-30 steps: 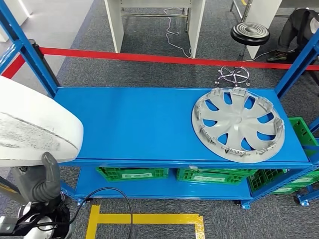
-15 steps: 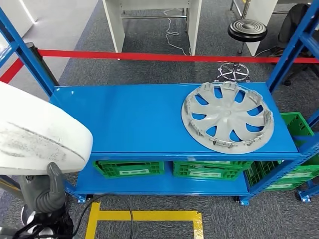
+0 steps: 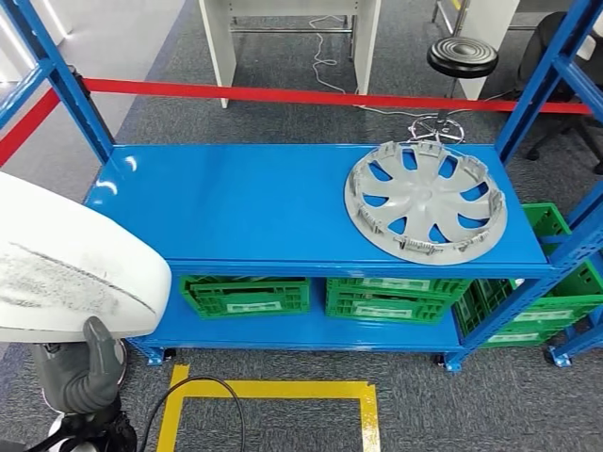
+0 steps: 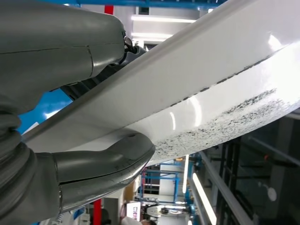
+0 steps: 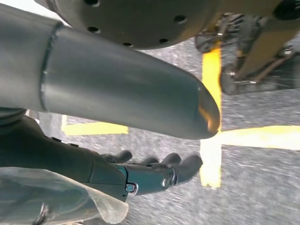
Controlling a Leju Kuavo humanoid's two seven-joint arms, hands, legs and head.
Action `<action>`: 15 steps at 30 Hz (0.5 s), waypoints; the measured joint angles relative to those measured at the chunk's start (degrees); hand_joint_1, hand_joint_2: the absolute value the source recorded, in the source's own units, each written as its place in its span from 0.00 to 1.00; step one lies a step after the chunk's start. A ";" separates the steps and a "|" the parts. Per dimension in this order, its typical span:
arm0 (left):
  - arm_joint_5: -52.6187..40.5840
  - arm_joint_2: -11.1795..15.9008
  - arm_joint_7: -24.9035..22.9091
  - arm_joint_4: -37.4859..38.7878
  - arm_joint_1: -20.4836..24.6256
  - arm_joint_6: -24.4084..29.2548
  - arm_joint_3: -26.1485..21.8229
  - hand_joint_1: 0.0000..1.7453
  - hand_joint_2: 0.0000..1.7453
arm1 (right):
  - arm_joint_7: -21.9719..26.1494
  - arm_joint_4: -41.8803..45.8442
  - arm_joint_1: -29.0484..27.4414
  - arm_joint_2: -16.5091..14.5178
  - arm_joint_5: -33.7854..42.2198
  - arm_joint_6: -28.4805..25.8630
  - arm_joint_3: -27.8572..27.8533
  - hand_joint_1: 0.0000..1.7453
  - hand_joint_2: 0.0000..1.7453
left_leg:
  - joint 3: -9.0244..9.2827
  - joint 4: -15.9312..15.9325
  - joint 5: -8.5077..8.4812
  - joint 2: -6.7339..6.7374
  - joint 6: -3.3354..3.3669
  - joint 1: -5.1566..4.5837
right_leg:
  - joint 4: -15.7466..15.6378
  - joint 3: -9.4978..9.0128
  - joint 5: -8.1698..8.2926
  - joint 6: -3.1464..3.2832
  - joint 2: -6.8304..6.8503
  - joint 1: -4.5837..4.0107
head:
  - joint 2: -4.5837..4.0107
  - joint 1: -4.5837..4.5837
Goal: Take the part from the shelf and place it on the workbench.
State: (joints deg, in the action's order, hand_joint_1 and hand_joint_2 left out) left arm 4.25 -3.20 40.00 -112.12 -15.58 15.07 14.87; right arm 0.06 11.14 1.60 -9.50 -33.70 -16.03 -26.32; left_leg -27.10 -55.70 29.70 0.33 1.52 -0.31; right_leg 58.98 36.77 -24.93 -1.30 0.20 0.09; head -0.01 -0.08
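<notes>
A large white curved part [image 3: 64, 264] with a speckled grey edge sits at the left of the head view, and my left hand [image 3: 85, 367] grips it from below. In the left wrist view the white part [image 4: 212, 79] lies clamped between the grey thumb [image 4: 102, 164] and the hand's upper cover. My right hand [image 5: 141, 176] hangs over the grey floor with its fingers stretched out and nothing in them. The blue shelf [image 3: 249, 207] stands ahead of me.
A silver hubcap [image 3: 425, 200] lies on the right of the shelf top. Green crates [image 3: 245, 295] fill the lower level. Blue uprights frame both ends. Behind are a red barrier tape [image 3: 285, 94], a black stool [image 3: 462, 56] and white table legs. Yellow floor marking [image 3: 270, 391] lies below.
The whole picture has shifted, so the camera has moved; the shelf now sits a little higher and further off. The white part stays in my left hand.
</notes>
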 joint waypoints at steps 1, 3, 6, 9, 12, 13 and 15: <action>0.38 -0.24 0.00 0.07 -0.05 0.02 -0.02 1.00 1.00 | -1.07 -0.01 -0.08 0.21 -0.02 -0.34 -0.32 0.00 0.00 | -0.74 0.28 -0.87 0.09 0.26 0.20 | 1.59 0.77 -2.10 -0.28 -0.08 0.02 | 0.00 0.04; 0.79 -0.66 0.00 0.23 -0.22 0.35 -0.22 1.00 1.00 | -3.12 -0.02 -0.30 0.71 0.03 -1.12 -0.99 0.00 0.00 | -2.51 0.31 -2.36 0.18 0.56 0.36 | 7.98 2.56 -8.01 -0.85 -0.15 0.27 | 0.01 0.20; -0.16 -0.90 0.00 0.34 -0.54 1.57 -1.02 1.00 1.00 | -4.59 0.04 -0.93 1.76 0.55 -2.21 -2.21 0.00 0.00 | -5.19 -0.08 -4.27 0.27 0.26 0.42 | 14.85 2.04 -9.50 -1.57 -0.13 0.58 | 0.01 0.25; -1.03 -1.07 0.00 0.34 -0.83 2.55 -1.54 1.00 1.00 | -5.29 0.36 -1.32 2.96 1.03 -2.91 -3.56 0.00 0.00 | -7.55 -1.23 -5.57 0.27 -0.53 0.58 | 5.63 -6.30 -6.14 -2.08 -0.17 0.94 | 0.00 0.28; -2.29 -1.26 0.00 0.39 -1.07 4.56 -2.04 1.00 1.00 | -6.55 0.73 -1.58 3.83 0.01 -3.10 -4.50 0.00 0.00 | -8.43 -2.21 -6.63 0.23 -1.48 0.37 | -2.64 -11.59 -8.04 -1.07 -0.43 0.82 | 0.00 0.20; -2.68 -1.27 0.00 0.45 -1.30 5.42 -2.17 1.00 1.00 | -6.89 0.83 -1.79 4.12 -0.54 -3.03 -4.67 0.00 0.00 | -8.47 -2.22 -7.06 0.22 -1.77 0.40 | -2.74 -11.21 -7.99 -0.39 -0.44 0.75 | -0.01 0.19; -2.71 -1.26 -0.01 0.76 -2.30 6.75 -2.24 1.00 1.00 | -7.42 1.11 -2.31 4.53 -1.38 -2.86 -4.91 0.00 0.00 | -8.93 -2.78 -6.15 0.11 -2.38 0.62 | -2.65 -10.14 -7.19 0.75 -0.16 0.74 | -0.01 0.19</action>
State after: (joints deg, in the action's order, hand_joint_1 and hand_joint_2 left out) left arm 1.54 -4.46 39.99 -111.36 -17.88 21.82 12.63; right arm -7.36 12.25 -0.71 -4.97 -35.09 -18.89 -31.23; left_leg -36.03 -58.48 23.54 0.45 -0.86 0.31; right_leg 56.33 26.64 -32.11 -0.55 0.04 0.84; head -0.02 0.11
